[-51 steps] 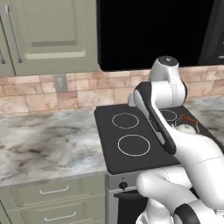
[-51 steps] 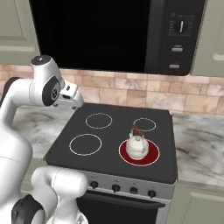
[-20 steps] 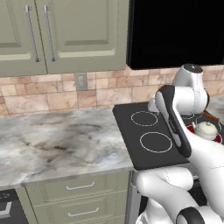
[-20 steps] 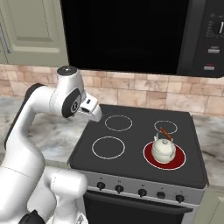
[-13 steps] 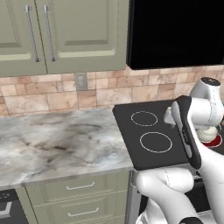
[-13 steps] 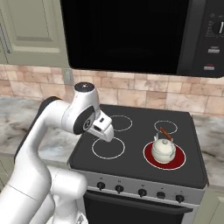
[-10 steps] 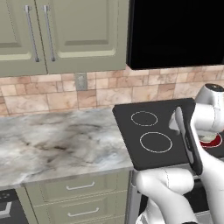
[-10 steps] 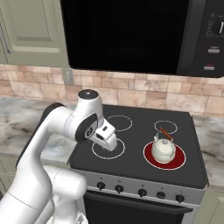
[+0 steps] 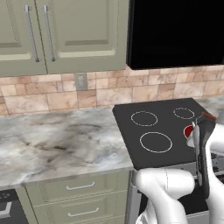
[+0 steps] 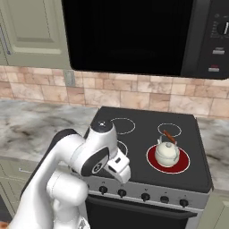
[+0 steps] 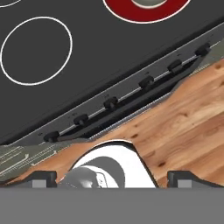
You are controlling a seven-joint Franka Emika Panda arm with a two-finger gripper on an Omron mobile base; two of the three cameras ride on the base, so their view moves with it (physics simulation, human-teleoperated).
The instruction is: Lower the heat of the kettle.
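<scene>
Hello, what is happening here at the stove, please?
A white robot arm hangs over the front edge of the stove, its gripper above the row of knobs. It holds nothing. The kettle sits on the front right burner, which glows red. No knob is touched yet.

Cream kettle (image 10: 167, 153); glowing red burner (image 10: 183, 165); black cooktop (image 10: 138, 152)

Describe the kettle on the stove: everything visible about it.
The kettle is small, squat, round and cream-white, seemingly enamel, with a knobbed lid, a short spout and a thin arched wire handle carrying a brown wooden piece. It stands upright in the middle of the glowing red burner at the cooktop's front right. Nothing else touches it; the gripper is apart from it.
</scene>
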